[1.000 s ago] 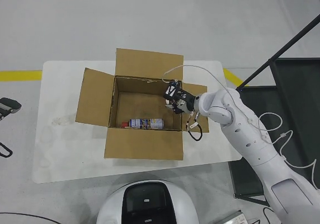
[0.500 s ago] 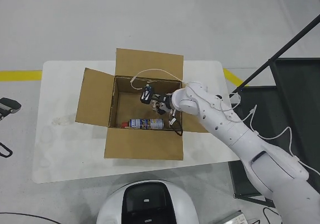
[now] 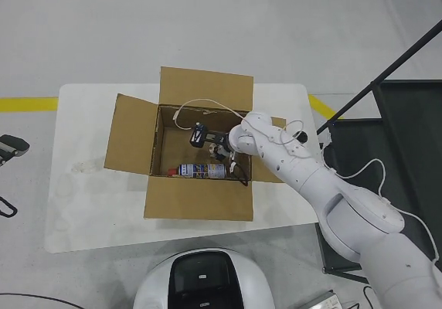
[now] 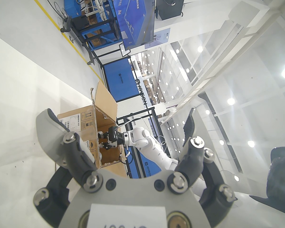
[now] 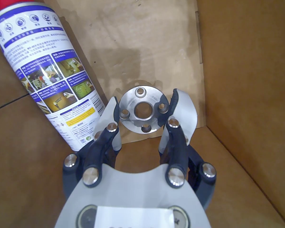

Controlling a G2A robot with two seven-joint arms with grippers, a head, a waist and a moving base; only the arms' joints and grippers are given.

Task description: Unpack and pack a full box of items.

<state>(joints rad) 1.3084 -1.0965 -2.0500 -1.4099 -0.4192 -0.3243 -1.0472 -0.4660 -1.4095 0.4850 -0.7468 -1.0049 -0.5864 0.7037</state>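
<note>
At the far left, off the tabletop's (image 3: pixel 82 208) edge, the left claw (image 3: pixel 1 148) hangs with its fingers spread wide and nothing between them, as its own wrist view (image 4: pixel 118 119) shows. The open cardboard box (image 3: pixel 198 199) stands in the middle of the white tabletop with all four flaps folded outward. A spray can (image 3: pixel 203 169) with a red cap lies on its side on the box floor, along the wall nearest the robot. Just beyond the can, the right claw (image 3: pixel 205 141) is down inside the box, its fingers (image 5: pixel 180 110) partly open around a round metal flange (image 5: pixel 152 98) with a centre hole and four smaller holes, beside the can's base (image 5: pixel 80 129).
</note>
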